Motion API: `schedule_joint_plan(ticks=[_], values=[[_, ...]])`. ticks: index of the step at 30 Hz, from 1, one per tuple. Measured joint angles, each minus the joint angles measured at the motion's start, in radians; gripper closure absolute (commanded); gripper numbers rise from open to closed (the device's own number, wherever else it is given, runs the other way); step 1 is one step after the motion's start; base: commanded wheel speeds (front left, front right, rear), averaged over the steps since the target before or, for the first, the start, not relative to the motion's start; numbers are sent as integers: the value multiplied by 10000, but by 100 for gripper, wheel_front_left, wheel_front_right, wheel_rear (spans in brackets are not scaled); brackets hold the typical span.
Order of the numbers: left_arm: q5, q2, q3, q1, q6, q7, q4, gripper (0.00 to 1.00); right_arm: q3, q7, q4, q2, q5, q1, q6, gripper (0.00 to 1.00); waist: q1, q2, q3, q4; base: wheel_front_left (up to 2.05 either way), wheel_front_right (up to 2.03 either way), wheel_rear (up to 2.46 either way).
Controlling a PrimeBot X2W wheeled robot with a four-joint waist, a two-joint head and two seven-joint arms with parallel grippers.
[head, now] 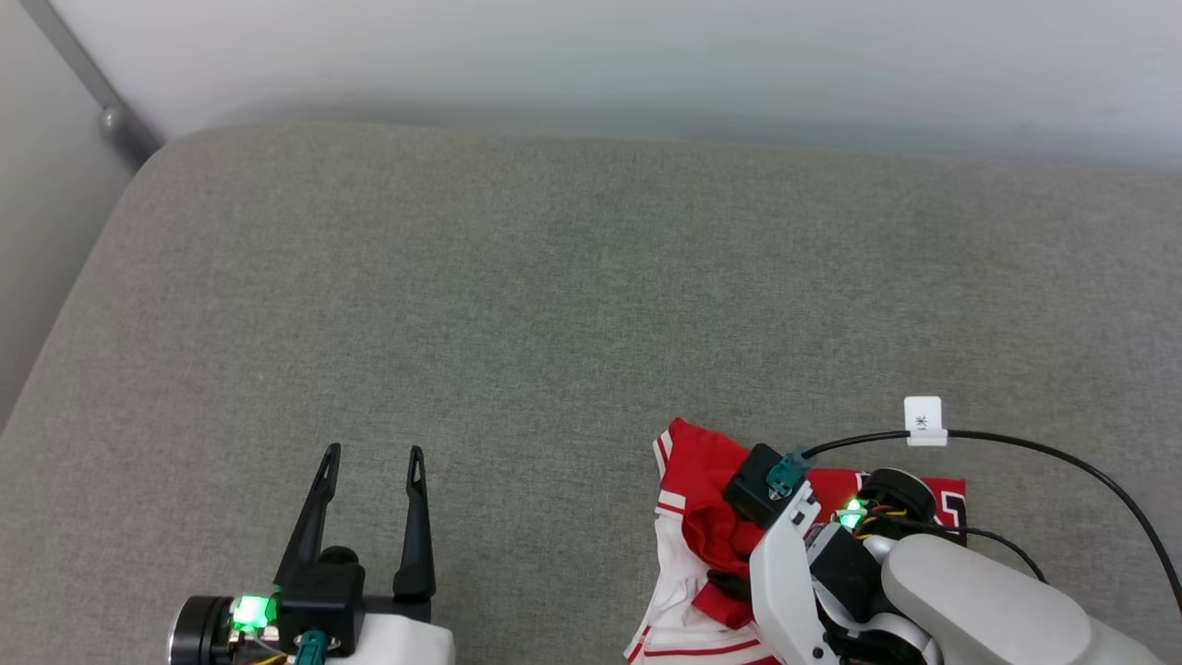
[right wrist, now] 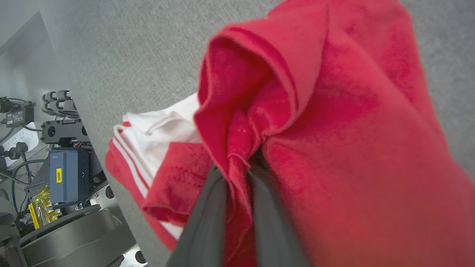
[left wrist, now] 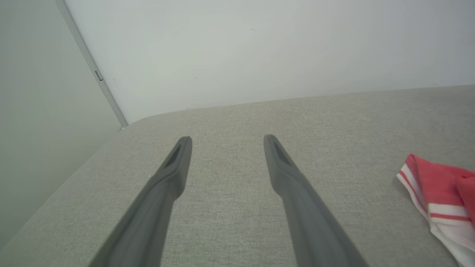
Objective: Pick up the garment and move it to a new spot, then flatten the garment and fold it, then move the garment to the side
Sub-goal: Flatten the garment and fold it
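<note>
Down on the cushion (head: 554, 277), right jaws pinch the garment (head: 702, 462), left jaws gape; release step I reckon, letting go next.

Head view: looked forward and down from high over the grey fabric surface (head: 554, 277), with the wall (head: 646, 55) at the top edge.
Left wrist view: sat low, facing along the left end effector (left wrist: 227, 142) across the surface toward the wall.
Right wrist view: sat very close to the garment (right wrist: 352, 129), looking along the right end effector (right wrist: 237, 167).
Shared: surface and garment appeared in all three.
</note>
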Motion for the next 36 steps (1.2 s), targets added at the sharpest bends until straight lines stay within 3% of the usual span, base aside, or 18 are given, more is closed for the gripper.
schedule_joint_plan(ticks=[1,6,10,14,18,26,36], values=[[0,0,36,50,0,0,10,0,58,-190,31,2,111,-7,0,0,0,0,-56,-31,0,0,0],[0,8,196,341,-65,0,150,0,169,-1498,-307,-332,119,-170,-2,0,0,0,-487,-241,0,0,0],[-44,13,412,568,-105,0,180,0,-380,-2765,-892,-759,-247,-136,-2,0,0,0,-890,-474,0,0,0],[-75,27,625,783,-138,0,123,0,-1668,-4211,-1210,-1085,-940,143,-2,0,0,0,-1237,-774,0,0,0],[-71,15,709,955,-196,0,25,0,-3580,-5536,-941,-1066,-1814,827,-2,0,0,0,-1480,-1069,0,0,0],[-69,-59,773,1027,-384,0,-127,0,-7333,-7114,-731,288,-4201,2815,-2,0,-1,0,-1703,-1332,0,0,0],[-109,-194,784,1170,-669,0,-328,0,-10165,-7333,-2382,2301,-5935,5751,-4,0,-1,0,-1860,-1289,0,0,0]])
